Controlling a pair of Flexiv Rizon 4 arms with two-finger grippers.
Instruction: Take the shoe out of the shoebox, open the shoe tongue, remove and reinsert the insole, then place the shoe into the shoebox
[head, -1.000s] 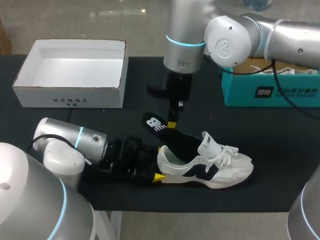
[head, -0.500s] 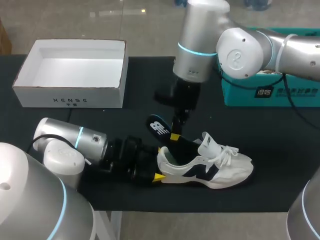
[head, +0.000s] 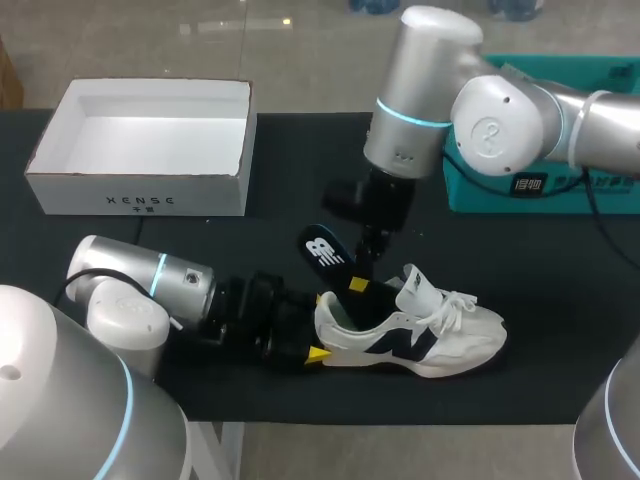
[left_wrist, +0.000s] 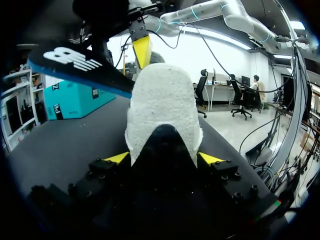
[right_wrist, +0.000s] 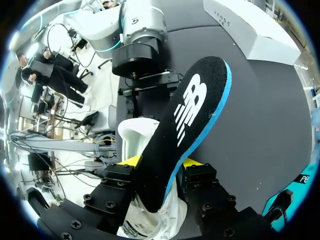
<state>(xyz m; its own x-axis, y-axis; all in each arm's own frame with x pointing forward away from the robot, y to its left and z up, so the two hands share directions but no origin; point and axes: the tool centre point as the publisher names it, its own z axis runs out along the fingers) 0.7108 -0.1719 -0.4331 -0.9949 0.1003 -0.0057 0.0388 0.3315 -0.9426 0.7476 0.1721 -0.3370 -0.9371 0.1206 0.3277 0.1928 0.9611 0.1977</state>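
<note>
White-and-navy sneaker (head: 415, 330) stands on its sole, lower centre of the black surface (head: 560, 300). Left jaws are clamped on its heel from both sides. Right jaws pinch a black, blue-edged foam insole (head: 322, 250), tilted, lower end at the sneaker's opening, logo end raised toward upper left. White open cardboard shoebox (head: 140, 200) sits upper left, well apart.

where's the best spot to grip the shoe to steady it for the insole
The heel, from behind, as the left gripper has it: the shoe stands on its sole, its heel narrow enough for both fingers, leaving the opening free for the insole.
</note>
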